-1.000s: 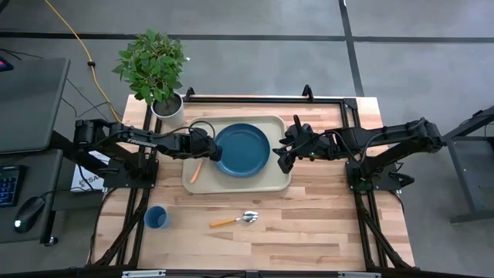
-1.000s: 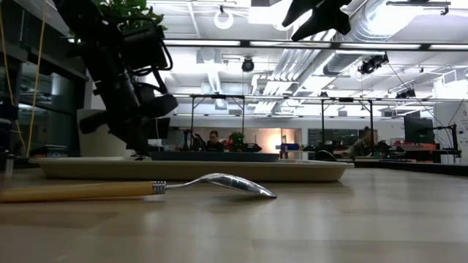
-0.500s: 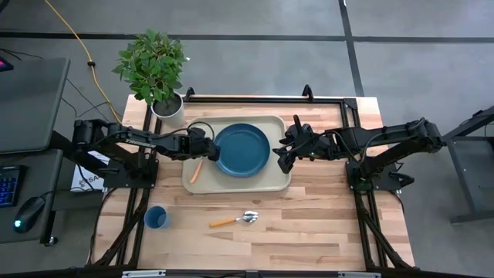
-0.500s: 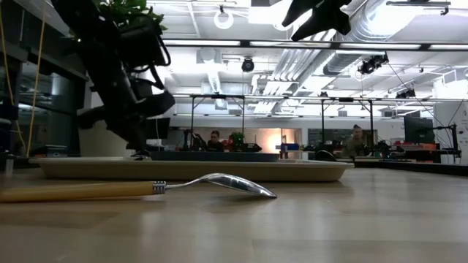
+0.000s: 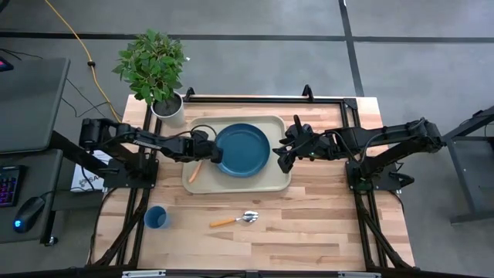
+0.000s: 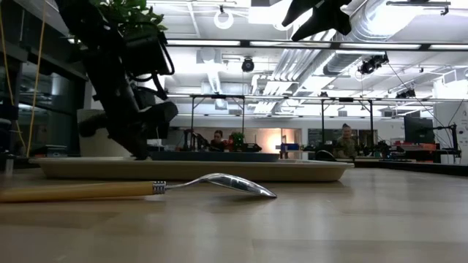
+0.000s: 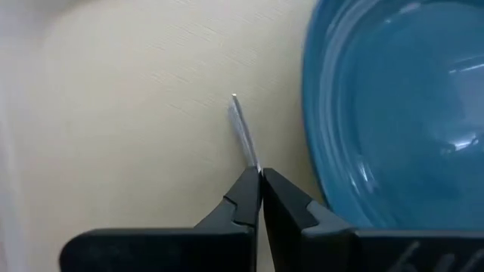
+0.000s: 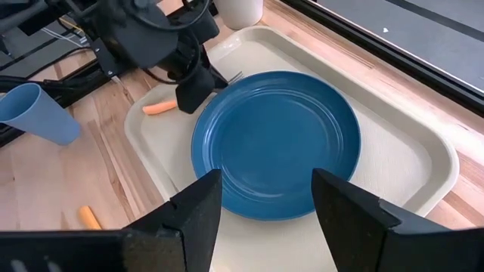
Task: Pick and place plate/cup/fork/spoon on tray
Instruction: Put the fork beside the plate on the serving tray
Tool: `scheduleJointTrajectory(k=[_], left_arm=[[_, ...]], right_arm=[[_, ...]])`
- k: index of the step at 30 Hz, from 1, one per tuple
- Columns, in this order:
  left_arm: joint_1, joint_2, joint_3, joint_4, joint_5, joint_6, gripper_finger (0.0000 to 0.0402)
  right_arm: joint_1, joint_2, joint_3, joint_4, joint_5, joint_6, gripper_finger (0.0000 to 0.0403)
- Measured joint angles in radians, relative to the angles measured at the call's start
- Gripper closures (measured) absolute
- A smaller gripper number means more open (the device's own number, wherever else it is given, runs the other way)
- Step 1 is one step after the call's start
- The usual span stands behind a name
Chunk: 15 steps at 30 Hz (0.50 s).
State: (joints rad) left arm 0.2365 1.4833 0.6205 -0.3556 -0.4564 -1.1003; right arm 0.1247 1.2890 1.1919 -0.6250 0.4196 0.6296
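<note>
The beige tray (image 5: 266,182) lies mid-table with the dark-blue plate (image 5: 243,149) on it. The fork lies on the tray's left part, its orange handle (image 5: 195,171) pointing toward the near edge; it also shows in the right wrist view (image 8: 160,107). My left gripper (image 5: 209,151) is shut on the fork beside the plate's left rim. My right gripper (image 5: 282,157) is open and empty above the tray's right edge. The blue cup (image 5: 157,218) stands upright and the spoon (image 5: 235,219) lies on the bare table near the front. My left gripper pinches the fork near its metal end between its two fingers; a silver tine (image 7: 242,130) sticks out past the fingertips. The fingers slant down from the table's left and lie along the fork. The fork's handle end (image 8: 155,108) lies on the tray.
A white pot with a green plant (image 5: 166,104) stands at the far left corner, just beyond the tray. A black frame rail (image 5: 262,99) runs along the far edge. Bare wood lies in front of the tray, around the cup and spoon.
My left arm's rear links have shifted a little toward the table's right and its wrist has rocked slightly, while its gripper has stayed shut at the fork on the tray. The fork, plate and right arm have kept still.
</note>
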Motion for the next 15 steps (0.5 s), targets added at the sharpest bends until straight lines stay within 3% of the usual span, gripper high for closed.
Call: scheduleJointTrajectory(k=[15], left_arm=[[-0.059,0.019,-0.003,0.055,0.017,-0.068,0.0401]], right_arm=[[0.0,0.0,0.0,0.0,0.0,0.002,0.0206]])
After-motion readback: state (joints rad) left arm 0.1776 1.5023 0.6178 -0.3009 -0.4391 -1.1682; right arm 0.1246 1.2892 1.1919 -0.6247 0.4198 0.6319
